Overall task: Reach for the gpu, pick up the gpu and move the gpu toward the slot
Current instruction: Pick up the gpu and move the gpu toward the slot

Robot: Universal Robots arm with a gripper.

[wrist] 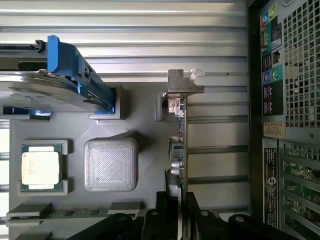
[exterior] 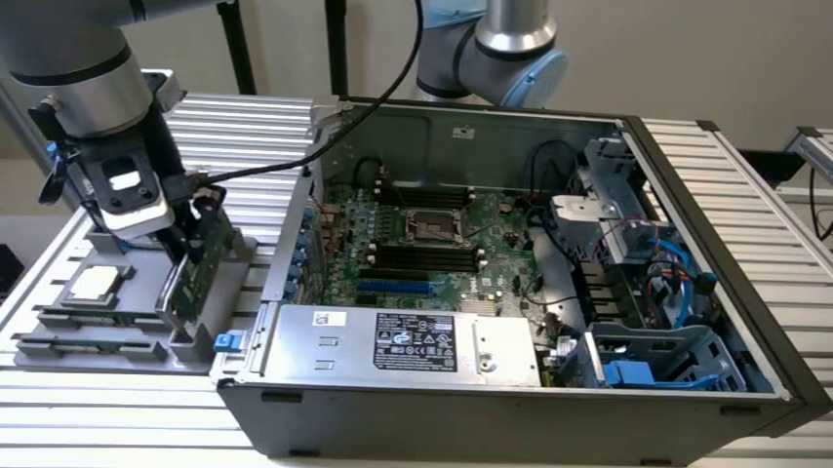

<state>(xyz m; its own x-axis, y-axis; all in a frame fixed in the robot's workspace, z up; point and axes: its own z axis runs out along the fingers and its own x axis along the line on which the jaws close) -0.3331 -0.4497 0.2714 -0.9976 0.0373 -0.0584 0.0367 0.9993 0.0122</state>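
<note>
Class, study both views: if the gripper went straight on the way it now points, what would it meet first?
The gpu: the gripper points straight at the edge of the card, which stands upright in the grey holder. Depth is unclear, so it may already be touching.

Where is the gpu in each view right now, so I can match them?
Exterior view: the gpu stands on edge in the grey holder, on the exterior view's left, beside the open case.
Wrist view: the gpu shows edge-on, a thin strip ending in its silver bracket.
Shared landmark: the square silver chip seated in the same holder.
</note>
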